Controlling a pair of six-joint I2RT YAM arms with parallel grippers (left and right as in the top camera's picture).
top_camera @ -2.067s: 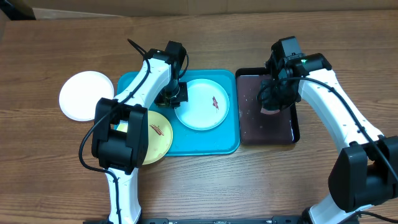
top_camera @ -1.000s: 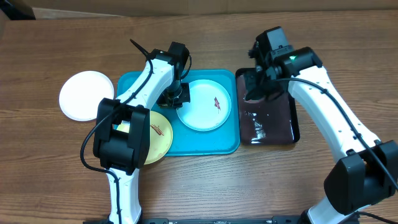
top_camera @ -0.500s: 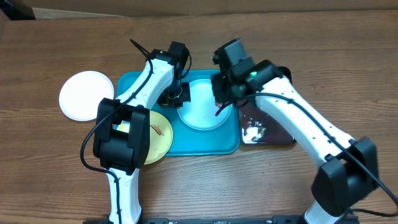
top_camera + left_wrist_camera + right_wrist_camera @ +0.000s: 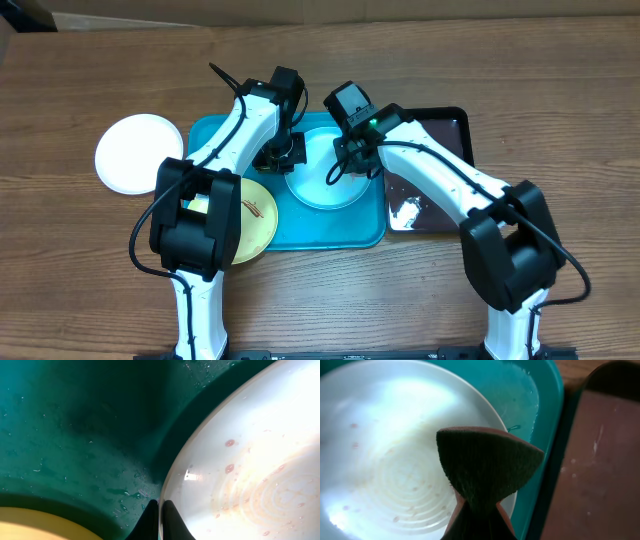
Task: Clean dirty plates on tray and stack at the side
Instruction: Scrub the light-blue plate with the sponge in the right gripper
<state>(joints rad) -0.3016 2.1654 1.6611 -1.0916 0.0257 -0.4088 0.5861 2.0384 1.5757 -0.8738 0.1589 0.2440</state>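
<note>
Light blue round plastic plate (image 4: 322, 182) in large turquoise rectangular tray (image 4: 330, 232).
Left gripper (image 4: 283, 156) clamped the plate's left rim; right gripper (image 4: 342, 167), pinching a dark brown sponge (image 4: 487, 467), was over its right half.

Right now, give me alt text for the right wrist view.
The right gripper pinches a dark brown sponge over a pale plate speckled with brownish spots, lying in the turquoise tray. A dark tray fills the right edge.
</note>
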